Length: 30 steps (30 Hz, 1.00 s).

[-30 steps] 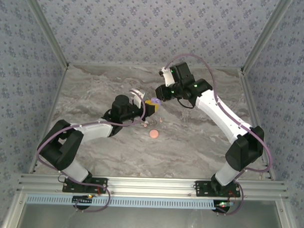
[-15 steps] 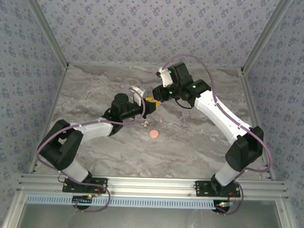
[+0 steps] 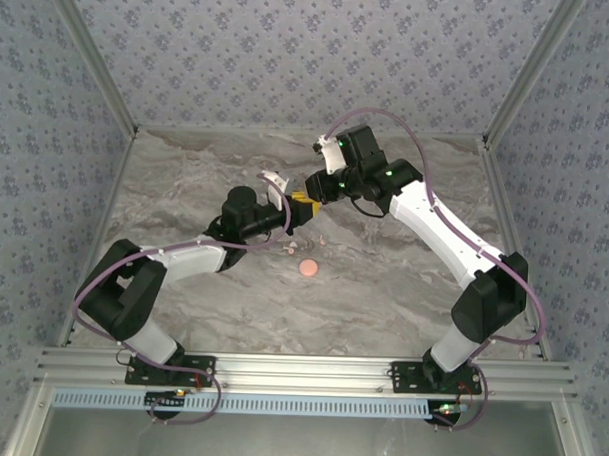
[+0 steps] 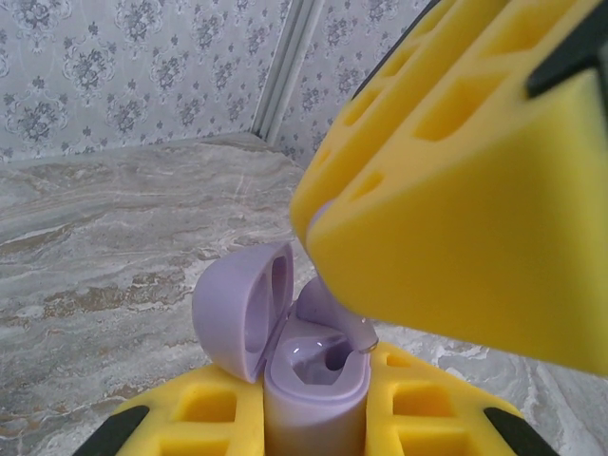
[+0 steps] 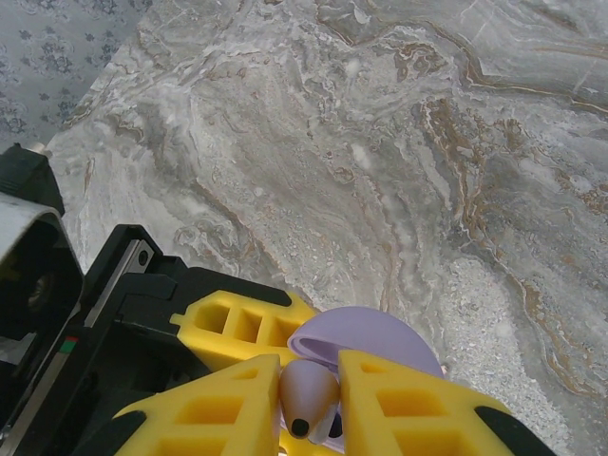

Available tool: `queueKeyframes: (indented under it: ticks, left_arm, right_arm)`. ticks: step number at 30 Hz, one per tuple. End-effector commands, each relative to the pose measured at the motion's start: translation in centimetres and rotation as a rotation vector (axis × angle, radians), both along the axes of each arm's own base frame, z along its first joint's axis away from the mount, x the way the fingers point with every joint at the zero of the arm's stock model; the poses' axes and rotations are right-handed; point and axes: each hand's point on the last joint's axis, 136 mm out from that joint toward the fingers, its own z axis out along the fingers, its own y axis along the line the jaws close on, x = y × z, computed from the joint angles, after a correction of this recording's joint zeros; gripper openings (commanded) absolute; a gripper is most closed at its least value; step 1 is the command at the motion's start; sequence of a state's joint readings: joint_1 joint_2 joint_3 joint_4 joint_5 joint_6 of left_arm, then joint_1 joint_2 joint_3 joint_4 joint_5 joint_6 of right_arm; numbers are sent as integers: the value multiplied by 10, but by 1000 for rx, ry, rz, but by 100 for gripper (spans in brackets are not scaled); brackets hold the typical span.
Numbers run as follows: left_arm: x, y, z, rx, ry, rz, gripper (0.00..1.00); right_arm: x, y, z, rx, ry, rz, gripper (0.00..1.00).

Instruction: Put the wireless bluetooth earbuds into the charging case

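Step in hand: seating one earbud (image 5: 305, 388). The left gripper (image 4: 314, 418) is clamped on the lilac charging case (image 4: 313, 385), which stands upright with its lid (image 4: 242, 309) swung open. The right gripper (image 5: 309, 404) pinches the earbud tip-down at the case's open well. Next move, by judgement: line it up with the socket, press gently, then release.

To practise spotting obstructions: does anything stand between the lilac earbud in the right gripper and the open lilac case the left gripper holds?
Nothing visible does. The lid is swung aside, the case stands open in the left gripper, and the earbud, pinched in the right gripper, sits right at its mouth.
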State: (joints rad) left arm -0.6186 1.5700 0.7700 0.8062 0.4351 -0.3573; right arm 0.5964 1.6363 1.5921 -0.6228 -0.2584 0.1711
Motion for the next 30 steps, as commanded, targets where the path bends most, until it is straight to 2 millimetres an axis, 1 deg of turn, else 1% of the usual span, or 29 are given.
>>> queueKeyframes:
  ticks: [1, 14, 17, 21, 30]
  left_arm:
    - [-5, -6, 32, -66, -71, -36, 14]
    - [-5, -5, 31, -69, -59, -34, 14]
    - [-6, -5, 32, -73, -58, -34, 14]
    - [-5, -5, 31, -77, -52, -28, 14]
    - [1, -1, 33, -72, -51, 16, 14]
  right_arm:
    - [1, 2, 7, 6, -23, -3, 23]
    - [2, -2, -2, -11, -13, -26, 22]
    - [6, -1, 2, 10, -30, -34, 22]
    - [5, 2, 2, 25, -26, -33, 22]
    - [-2, -3, -5, 2, -6, -31, 22]
